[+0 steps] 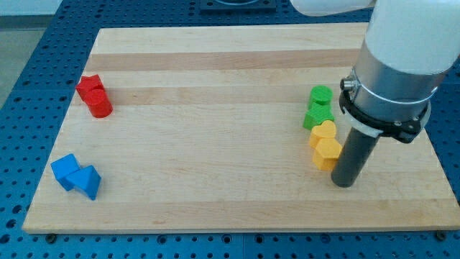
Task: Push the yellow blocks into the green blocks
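My tip [344, 184] rests on the bench [215, 129] near the view's right edge, just beside the lower yellow block on its right, touching it or nearly so; I cannot tell which. The end effector is a plain dark rod with nothing to open or close, and it holds nothing.

The two yellow blocks sit stacked in the view, one above the other and touching: a yellow heart [323, 134] above, a yellow hexagon [328, 153] below. Directly above them are the two green blocks, a green cylinder [321, 96] at the top and a green star [318, 115] under it. The star's lower edge meets the heart, so the four form one column.

Nothing lies between my tip and the yellow pair. The arm's white and grey body hangs over the view's upper right, hiding that part of the bench.

Well apart, at the view's left, are two red blocks [94, 96] pressed together, shapes unclear, and below them a blue cube [66, 171] touching a blue triangle [89, 181].
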You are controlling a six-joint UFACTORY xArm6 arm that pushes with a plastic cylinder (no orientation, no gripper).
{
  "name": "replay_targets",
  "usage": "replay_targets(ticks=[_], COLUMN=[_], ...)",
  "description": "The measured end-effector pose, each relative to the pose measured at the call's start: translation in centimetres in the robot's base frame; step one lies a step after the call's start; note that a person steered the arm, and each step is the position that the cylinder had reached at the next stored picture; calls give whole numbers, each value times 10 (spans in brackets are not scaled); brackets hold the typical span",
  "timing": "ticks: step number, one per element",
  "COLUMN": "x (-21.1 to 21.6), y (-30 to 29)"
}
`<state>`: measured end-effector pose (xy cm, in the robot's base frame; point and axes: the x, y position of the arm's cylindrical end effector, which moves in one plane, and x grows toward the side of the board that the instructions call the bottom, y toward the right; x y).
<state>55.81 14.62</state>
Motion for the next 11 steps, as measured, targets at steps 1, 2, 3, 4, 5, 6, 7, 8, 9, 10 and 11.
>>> replay_targets(ticks=[1,2,3,4,5,6,7,8,9,10,11], x=[0,0,0,-5,-11,-12,-12,-19,-21,-21,-23], y=[-11,-26,-28,-28,-28,-28,-28,-28,-28,-28,-26])
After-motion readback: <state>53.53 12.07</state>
